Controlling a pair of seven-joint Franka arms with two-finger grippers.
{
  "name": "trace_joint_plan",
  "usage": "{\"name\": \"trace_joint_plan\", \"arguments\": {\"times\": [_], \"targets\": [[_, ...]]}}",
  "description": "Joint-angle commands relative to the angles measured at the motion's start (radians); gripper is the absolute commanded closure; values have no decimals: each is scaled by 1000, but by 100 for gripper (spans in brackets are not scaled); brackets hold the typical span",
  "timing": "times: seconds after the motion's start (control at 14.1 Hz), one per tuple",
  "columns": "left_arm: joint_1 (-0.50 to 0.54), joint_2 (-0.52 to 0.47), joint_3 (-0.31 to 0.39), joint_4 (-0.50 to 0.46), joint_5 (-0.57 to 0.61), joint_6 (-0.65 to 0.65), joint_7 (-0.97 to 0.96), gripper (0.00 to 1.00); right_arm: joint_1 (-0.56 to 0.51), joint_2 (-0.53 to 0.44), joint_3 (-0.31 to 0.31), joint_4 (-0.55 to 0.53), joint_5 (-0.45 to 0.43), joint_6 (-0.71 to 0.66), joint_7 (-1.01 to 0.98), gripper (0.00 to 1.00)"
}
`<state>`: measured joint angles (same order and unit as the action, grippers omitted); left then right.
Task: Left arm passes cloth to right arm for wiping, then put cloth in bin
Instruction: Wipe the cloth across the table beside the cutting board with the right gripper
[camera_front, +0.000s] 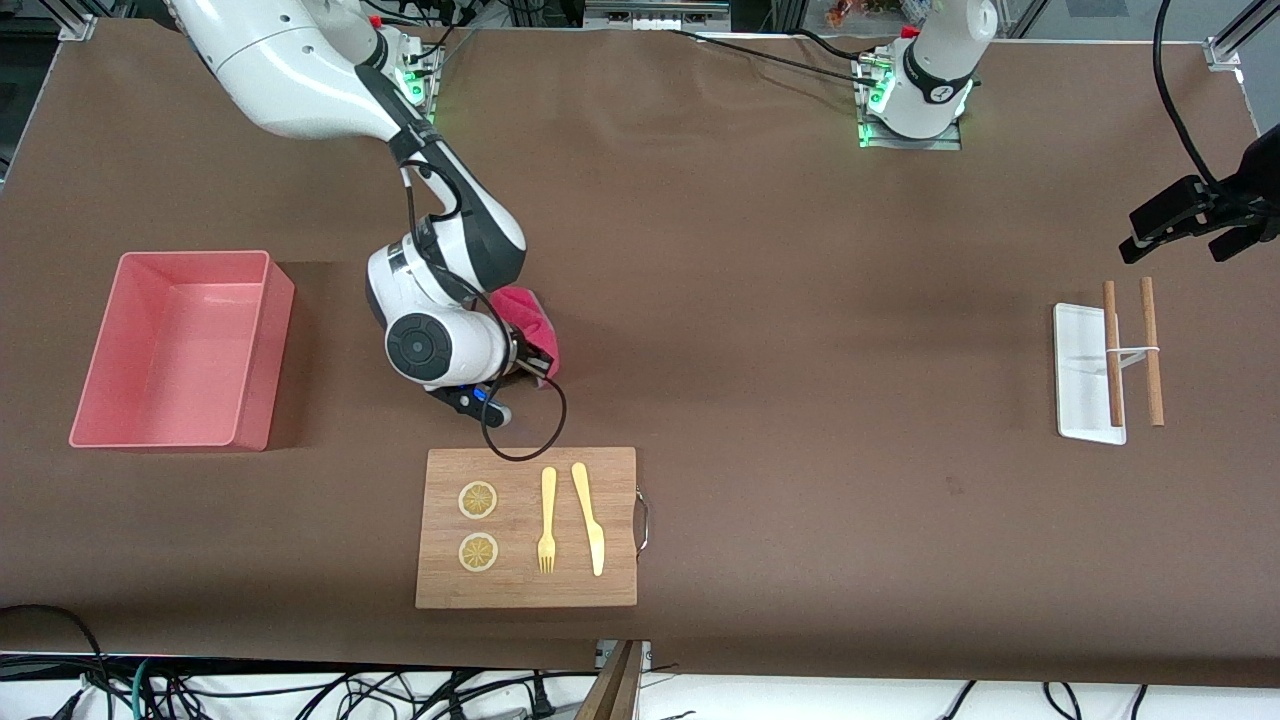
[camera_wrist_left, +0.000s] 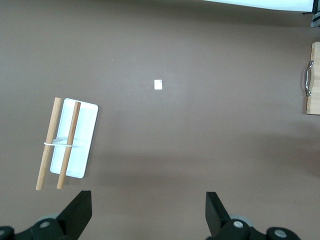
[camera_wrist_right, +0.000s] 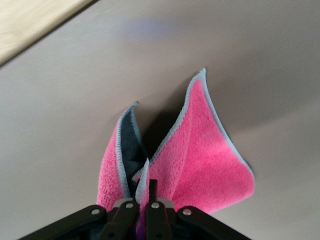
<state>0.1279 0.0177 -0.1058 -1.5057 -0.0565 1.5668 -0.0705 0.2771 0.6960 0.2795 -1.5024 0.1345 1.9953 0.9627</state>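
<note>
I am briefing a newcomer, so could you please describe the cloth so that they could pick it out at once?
Start at the wooden board with the fork and knife; just farther from the front camera, the right gripper is shut on the cloth. It hangs bunched from the fingers above the brown table. It is the only soft thing here: crimson-pink terry with grey edging and a dark grey reverse, unlike the rigid pink bin.

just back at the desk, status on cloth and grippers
Right gripper shut on cloth, beside wooden board. Left gripper open, waiting above white tray. Bin path unobstructed.
</note>
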Motion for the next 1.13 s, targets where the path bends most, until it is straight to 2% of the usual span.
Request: {"name": "trace_joint_plan", "arguments": {"times": [0.0, 0.07, 0.21, 0.35, 0.71, 0.85, 1.06], "targets": [[-17, -79, -3, -121, 44, 50, 15, 0, 2, 17, 18, 77, 89, -1, 66, 100], [-31, -106, -8, -172, 113, 70, 15, 0, -2, 16, 18, 91, 135, -4, 71, 100], [-66, -122, -8, -192, 152, 70, 3, 0, -15, 14, 15, 90, 146, -16, 59, 100], [-91, -108, -12, -182, 130, 56, 5, 0, -25, 16, 10, 79, 114, -54, 7, 100], [-106, -74, -12, -148, 127, 15, 17, 0, -52, 16, -65, 21, 59, -157, -150, 100], [-108, -74, -12, -148, 127, 15, 15, 0, -79, 16, -79, 19, 13, -219, -212, 100], [-103, -74, -12, -149, 126, 12, 18, 0, -99, 16, -127, 19, -9, -266, -312, 100]]}}
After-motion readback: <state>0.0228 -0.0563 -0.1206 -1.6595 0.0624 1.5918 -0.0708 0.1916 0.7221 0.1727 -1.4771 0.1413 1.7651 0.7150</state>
